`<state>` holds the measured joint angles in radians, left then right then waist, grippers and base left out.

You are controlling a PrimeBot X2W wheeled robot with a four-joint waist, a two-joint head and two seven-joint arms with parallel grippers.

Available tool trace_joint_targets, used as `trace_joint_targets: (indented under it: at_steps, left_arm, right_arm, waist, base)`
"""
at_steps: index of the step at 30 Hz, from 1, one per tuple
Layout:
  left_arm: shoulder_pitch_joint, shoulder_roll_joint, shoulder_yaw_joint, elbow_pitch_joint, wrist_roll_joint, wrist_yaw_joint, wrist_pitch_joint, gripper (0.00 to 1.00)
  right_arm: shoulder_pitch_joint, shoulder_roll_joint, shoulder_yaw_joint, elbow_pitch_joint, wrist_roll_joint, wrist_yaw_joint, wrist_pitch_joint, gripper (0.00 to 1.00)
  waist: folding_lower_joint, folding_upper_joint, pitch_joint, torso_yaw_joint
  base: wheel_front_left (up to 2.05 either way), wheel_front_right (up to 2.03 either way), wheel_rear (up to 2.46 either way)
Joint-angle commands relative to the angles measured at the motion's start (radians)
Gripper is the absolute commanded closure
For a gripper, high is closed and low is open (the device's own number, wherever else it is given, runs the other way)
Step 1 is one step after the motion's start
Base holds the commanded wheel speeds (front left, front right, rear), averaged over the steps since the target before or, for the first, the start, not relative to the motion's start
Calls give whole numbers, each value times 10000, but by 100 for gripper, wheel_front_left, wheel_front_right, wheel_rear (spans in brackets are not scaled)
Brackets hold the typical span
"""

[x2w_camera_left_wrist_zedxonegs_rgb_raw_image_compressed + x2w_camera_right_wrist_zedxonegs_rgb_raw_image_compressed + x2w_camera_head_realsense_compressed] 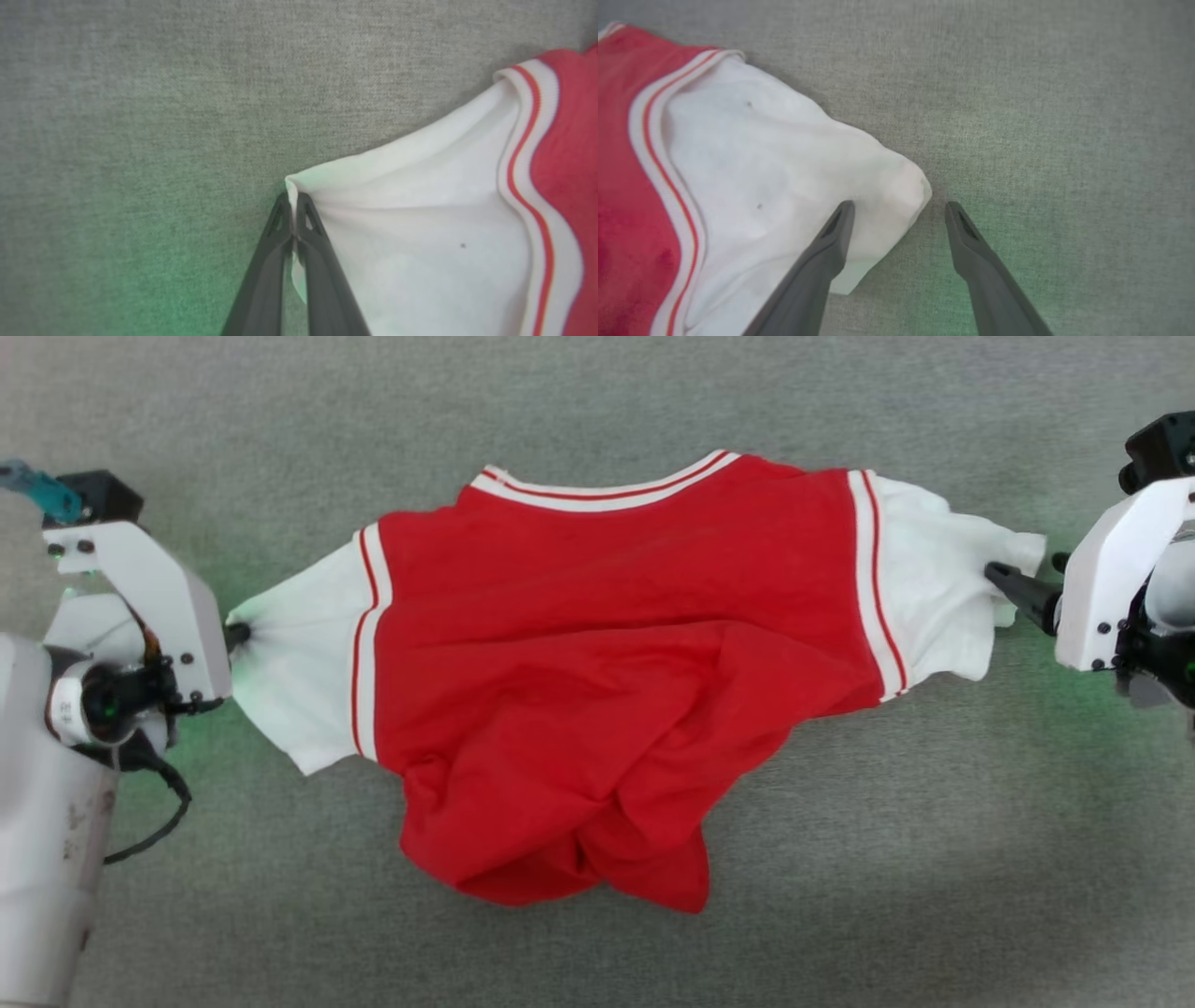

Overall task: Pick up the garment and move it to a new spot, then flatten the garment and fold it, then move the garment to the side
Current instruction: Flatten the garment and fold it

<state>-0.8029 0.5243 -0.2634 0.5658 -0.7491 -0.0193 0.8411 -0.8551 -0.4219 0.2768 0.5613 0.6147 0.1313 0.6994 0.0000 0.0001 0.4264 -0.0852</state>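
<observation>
1. The garment [607,644] is a red jersey T-shirt with white short sleeves and white-and-red striped trim at the collar and sleeve seams.
2. It lies on the grey surface [597,392], collar at the far side, with the sleeves spread to either side.
3. The sleeve on the left side is drawn to a point.
4. The lower body is bunched and creased.

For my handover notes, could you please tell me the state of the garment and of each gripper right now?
garment: spread sideways on the grey surface, lower body bunched, unfolded.
left gripper: shut on the edge of one white sleeve.
right gripper: open, straddling the tip of the other sleeve, not gripping.
</observation>
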Motion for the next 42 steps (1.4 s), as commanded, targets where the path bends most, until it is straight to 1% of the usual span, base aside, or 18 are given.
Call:
trace_joint_targets:
  at_steps: [1, 7, 8, 9, 11, 15, 21, 26, 29, 30, 37, 42]
  left_arm:
    - [436, -624, -416, 428, 2, -96, 64, 100]
    - [197, -761, -524, 659, 26, -187, -62, 100]
    - [149, -779, -544, 697, 29, -210, -61, 100]
    - [104, -789, -557, 746, 30, -225, -75, 100]
    - [35, -822, -585, 855, 30, -235, -106, 100]
    - [-131, -863, -639, 1099, 25, -296, -147, 100]
    - [-941, -842, -670, 1191, 148, -416, -312, 100]
    - [-2001, -788, -754, 1215, 318, -578, -394, 100]
    - [-2509, -1014, -870, 1282, 355, -673, -479, 100]
    - [-2509, -1014, -870, 1282, 355, -673, -479, 100]
    - [-3895, -1322, -1024, 1434, 595, -806, -1125, 100]
    - [-4863, -1482, -982, 1659, 794, -882, -2146, 100]
  right_arm:
    - [-228, 11, 28, 274, 42, -9, 184, 0]
    - [-805, 251, 151, 1641, -7, -9, 1148, 0]
    - [-867, 328, 204, 1834, 13, -9, 1311, 58]
    - [-933, 364, 227, 1988, 23, -9, 1453, 100]
    - [-1081, 417, 341, 2221, -25, -9, 1643, 100]
    - [-1525, 459, 317, 2521, -37, -7, 1614, 100]
    - [-2267, 521, 338, 2364, 239, -7, 1120, 100]
    - [-2889, 466, 742, 2042, 149, -7, 520, 100]
    - [-3379, 511, 1087, 1946, -15, -7, 185, 100]
    - [-3379, 511, 1087, 1946, -15, -7, 185, 100]
    - [-4583, 761, 1890, 2090, -549, -7, -964, 100]
    - [-5496, 1027, 2164, 2594, -1101, -7, -2526, 100]
  waist:
    - [0, -1, 107, 110]
    - [0, -1, 228, 227]
    - [0, -1, 246, 244]
    - [0, -1, 263, 259]
    - [0, -1, 286, 284]
    - [0, -1, 218, 325]
    - [0, -1, -291, 429]
    - [0, -1, -1033, 597]
    - [0, -1, -1494, 690]
    - [0, -1, -1494, 690]
    - [0, -1, -2334, 889]
    - [0, -1, -2767, 964]
  base:
    - [0, 0, 0]
    - [0, 0, 0]
    - [0, 0, 0]
    - [0, 0, 0]
    - [0, 0, 0]
    - [0, 0, 0]
    - [0, 0, 0]
    - [0, 0, 0]
    - [0, 0, 0]
    - [0, 0, 0]
    - [0, 0, 0]
    - [0, 0, 0]
